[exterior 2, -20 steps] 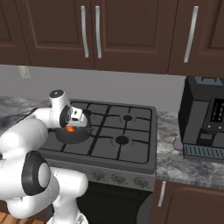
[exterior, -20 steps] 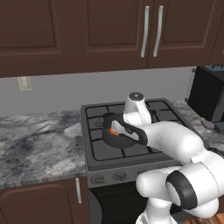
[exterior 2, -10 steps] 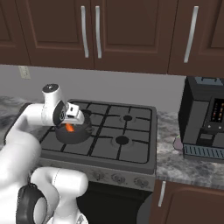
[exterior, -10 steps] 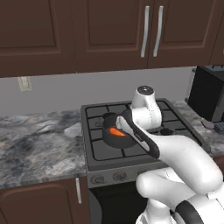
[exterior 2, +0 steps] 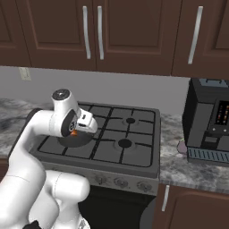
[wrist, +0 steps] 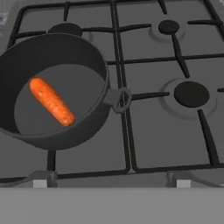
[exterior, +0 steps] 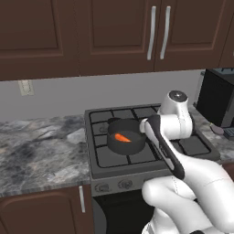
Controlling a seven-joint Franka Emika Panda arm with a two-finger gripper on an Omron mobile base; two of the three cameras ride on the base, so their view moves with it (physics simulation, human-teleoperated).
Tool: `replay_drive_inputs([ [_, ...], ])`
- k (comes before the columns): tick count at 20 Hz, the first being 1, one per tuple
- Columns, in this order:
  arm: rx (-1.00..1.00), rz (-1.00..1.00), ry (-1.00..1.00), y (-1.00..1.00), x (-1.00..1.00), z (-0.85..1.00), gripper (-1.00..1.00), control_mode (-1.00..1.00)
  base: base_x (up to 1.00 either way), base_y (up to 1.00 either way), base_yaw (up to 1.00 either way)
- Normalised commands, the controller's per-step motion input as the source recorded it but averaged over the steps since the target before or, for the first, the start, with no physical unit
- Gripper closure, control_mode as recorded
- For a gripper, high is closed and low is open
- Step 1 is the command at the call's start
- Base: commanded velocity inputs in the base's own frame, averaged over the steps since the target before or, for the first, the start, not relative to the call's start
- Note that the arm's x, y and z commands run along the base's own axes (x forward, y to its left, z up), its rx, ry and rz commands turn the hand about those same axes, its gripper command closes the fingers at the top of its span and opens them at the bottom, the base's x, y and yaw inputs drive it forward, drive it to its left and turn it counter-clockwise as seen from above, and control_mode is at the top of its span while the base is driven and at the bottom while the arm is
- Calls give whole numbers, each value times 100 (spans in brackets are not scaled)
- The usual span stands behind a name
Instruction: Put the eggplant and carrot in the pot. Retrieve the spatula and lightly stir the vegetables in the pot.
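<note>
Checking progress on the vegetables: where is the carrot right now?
The carrot lies flat on the bottom of the pot, alone, on the stove's front-left burner; the left base view shows it left of the arm.

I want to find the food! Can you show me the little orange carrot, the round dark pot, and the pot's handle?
Small orange carrot [wrist: 51, 101], hand view, its middle.
Round dark grey metal pot [wrist: 89, 56], hand view, its inner wall.
Pot's ring handle [wrist: 119, 99], hand view, the loop.

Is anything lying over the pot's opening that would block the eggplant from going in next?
Nothing visible does. The pot sits uncovered on the stove, holding just the carrot, with bare floor left beside it.
</note>
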Motion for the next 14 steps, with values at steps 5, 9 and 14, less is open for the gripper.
replay_drive_inputs([
  [5, 0, -14, 3, -75, -9, 12, -100, -100, 0, 0, 0],
  [9, 0, -15, 4, -74, 0, 0, -100, -100, 0, 0, 0],
  [14, -3, -16, 1, -71, 0, 0, -100, -100, 0, 0, 0],
])
